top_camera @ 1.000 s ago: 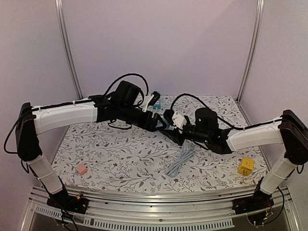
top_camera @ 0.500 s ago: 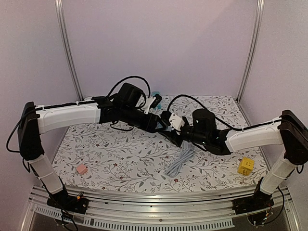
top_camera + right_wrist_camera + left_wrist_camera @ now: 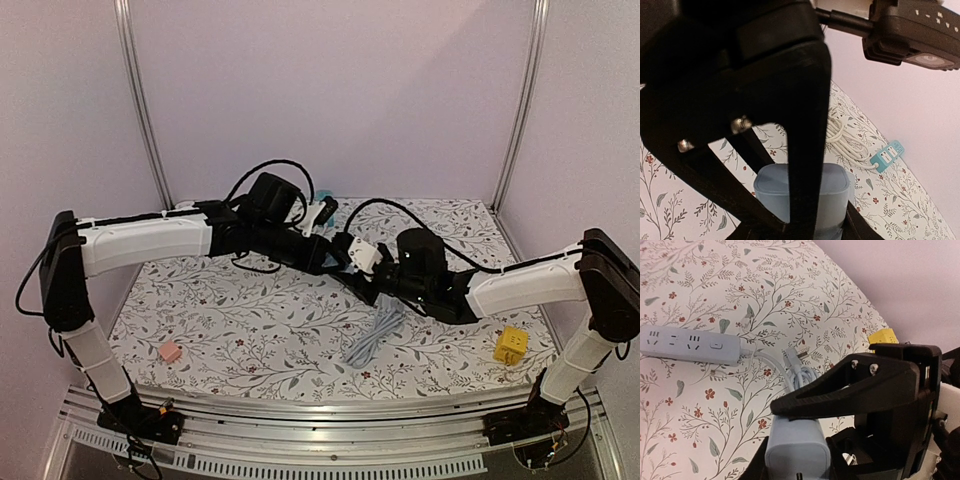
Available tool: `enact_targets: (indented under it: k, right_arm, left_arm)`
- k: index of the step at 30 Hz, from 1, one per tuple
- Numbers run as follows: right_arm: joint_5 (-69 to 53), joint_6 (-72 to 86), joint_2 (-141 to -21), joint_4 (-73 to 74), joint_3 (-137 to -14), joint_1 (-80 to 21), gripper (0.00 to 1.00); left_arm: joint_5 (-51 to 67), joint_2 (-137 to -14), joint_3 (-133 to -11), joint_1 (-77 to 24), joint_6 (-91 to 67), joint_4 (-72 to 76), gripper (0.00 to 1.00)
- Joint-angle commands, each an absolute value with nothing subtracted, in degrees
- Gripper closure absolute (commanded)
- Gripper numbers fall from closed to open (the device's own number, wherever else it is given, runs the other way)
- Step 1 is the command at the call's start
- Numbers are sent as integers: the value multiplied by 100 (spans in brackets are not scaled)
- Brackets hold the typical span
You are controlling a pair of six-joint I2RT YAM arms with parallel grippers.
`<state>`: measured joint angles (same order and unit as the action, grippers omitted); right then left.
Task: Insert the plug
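The plug [image 3: 797,450] hangs in mid-air above the middle of the table [image 3: 250,320], clamped by my left gripper [image 3: 338,257] and, as far as I see, by the right gripper [image 3: 358,270] too. If one pulls away while both grip, it may twist or drop. Its prongs are hidden; the power strip [image 3: 690,342] lies well apart; overhead, the grippers cover the plug.

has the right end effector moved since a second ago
Yes. The right end effector has shifted slightly left in the top view, while the yellow plastic block has stayed put.
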<state>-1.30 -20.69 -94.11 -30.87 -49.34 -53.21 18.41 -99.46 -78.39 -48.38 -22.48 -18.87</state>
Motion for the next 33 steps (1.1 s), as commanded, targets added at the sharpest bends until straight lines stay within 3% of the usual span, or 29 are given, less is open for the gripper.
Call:
enact_targets:
  k: [1, 4, 8, 10, 13, 18, 33]
  right_arm:
    - [-159, -2039, -9475, -3149, -5065, -5354, 100]
    - [-33, -1950, -9474, -3181, -5059, -5360, 96]
    - [361, -1776, -9412, -3222, -4964, -5361, 35]
    - [467, -1744, -9353, -3326, -4815, -5359, 17]
    - [691, -1717, -9261, -3567, -4580, -5363, 2]
    - [882, -1706, -9198, -3632, -4421, -5361, 1]
    - [2388, -1410, -9017, -4866, -3745, -5351, 1]
  left_arm:
    - [1846, -10103, -7960, -4896, -2013, -1967, 100]
    - [1780, -10069, -7941, -4896, -2009, -1982, 100]
    - [1492, -9903, -7842, -4888, -1983, -2005, 100]
    - [1293, -9819, -7800, -4874, -1926, -2061, 100]
    - [1088, -9695, -7726, -4816, -1878, -2122, 100]
    - [799, -9380, -7482, -4697, -1822, -2039, 100]
    - [-1708, -7968, -6315, -4451, -2208, -957, 100]
